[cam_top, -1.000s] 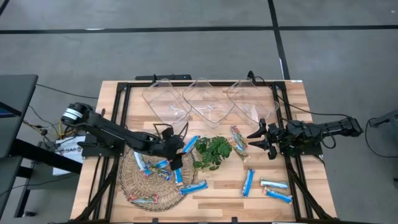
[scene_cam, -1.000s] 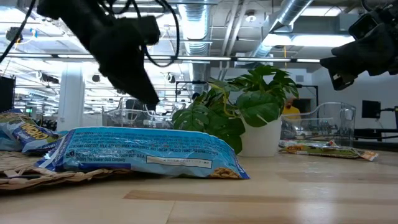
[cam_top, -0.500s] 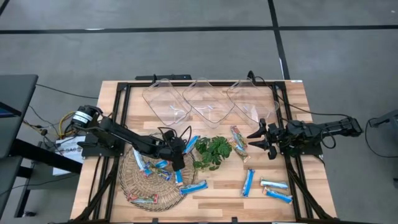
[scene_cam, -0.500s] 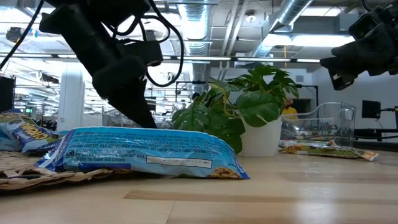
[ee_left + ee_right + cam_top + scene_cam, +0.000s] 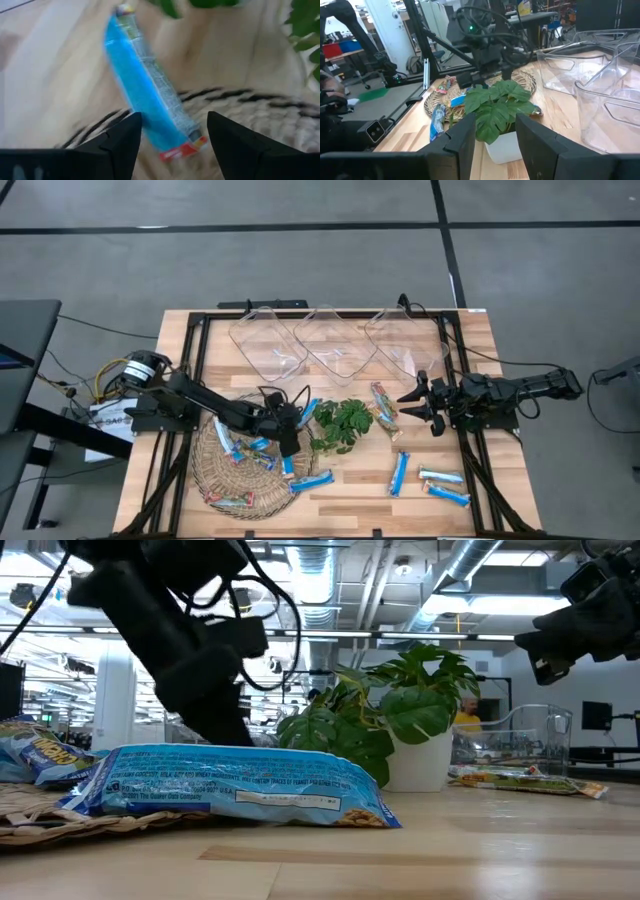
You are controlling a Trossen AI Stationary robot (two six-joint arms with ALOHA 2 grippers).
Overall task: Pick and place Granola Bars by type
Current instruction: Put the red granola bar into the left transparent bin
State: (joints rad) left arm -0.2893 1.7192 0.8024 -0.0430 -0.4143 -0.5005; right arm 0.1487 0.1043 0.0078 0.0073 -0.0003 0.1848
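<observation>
Blue-and-white granola bars lie scattered: one (image 5: pixel 288 465) half on the wicker mat's (image 5: pixel 215 470) right rim, others on the mat (image 5: pixel 228 442) and on the wood (image 5: pixel 399 473) (image 5: pixel 440 476). A multicoloured bar (image 5: pixel 384 402) lies right of the plant, another (image 5: pixel 230 500) on the mat. My left gripper (image 5: pixel 289 445) (image 5: pixel 172 120) is open, low over the rim bar (image 5: pixel 145 85), a finger on either side of its near end; I cannot tell whether they touch it. My right gripper (image 5: pixel 408 408) (image 5: pixel 495 125) hovers open beside the multicoloured bar.
Three clear plastic containers (image 5: pixel 268 340) (image 5: pixel 335 345) (image 5: pixel 405 340) stand in a row along the far edge. A small potted plant (image 5: pixel 343 423) stands mid-table between the grippers. More blue bars (image 5: pixel 311 480) (image 5: pixel 446 494) lie near the near edge. Black frame rails run down both sides.
My left gripper has gone down and a little toward the near edge, closing in on the blue bar at the mat's right rim. The right arm has kept still, and no bar has moved.
</observation>
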